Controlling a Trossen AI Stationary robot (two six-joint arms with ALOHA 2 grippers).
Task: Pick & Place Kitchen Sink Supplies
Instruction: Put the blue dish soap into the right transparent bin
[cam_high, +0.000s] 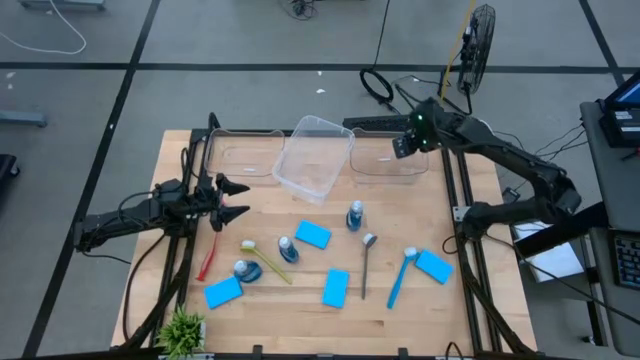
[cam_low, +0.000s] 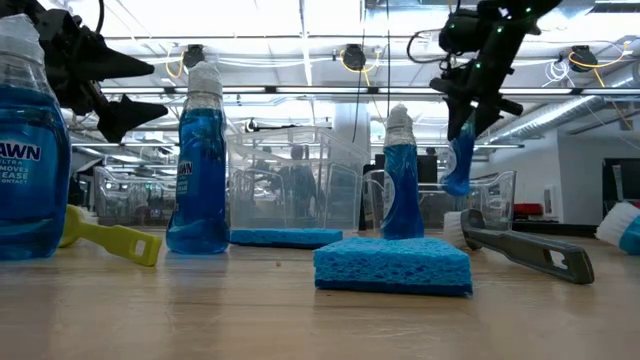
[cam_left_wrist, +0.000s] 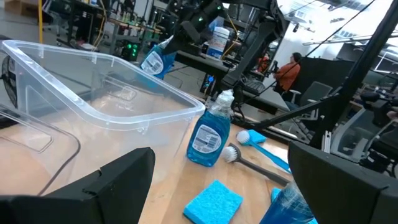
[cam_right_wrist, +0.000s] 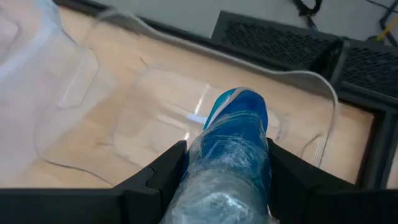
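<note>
Your right fingers (cam_right_wrist: 227, 165) are clamping a blue bottle (cam_right_wrist: 235, 134) above the far clear bin (cam_right_wrist: 205, 93); your left fingers (cam_high: 240, 198) are hanging wide open, empty, over the surface (cam_high: 480, 320).

surface: wooden table (cam_high: 400, 320) | on it: bins (cam_high: 313, 155), bottles (cam_high: 354, 215), sponges (cam_high: 313, 235), brushes (cam_high: 400, 278), plant (cam_high: 183, 328)

Right arm stretched out long toward the table's far side, right gripper (cam_high: 407, 146) up in the air, fingers (cam_right_wrist: 163, 175) clamped on a bottle (cam_right_wrist: 231, 155) — firm hold. Left arm low along the left edge, left gripper (cam_high: 238, 199) spread wide, holding nothing — just waiting.
</note>
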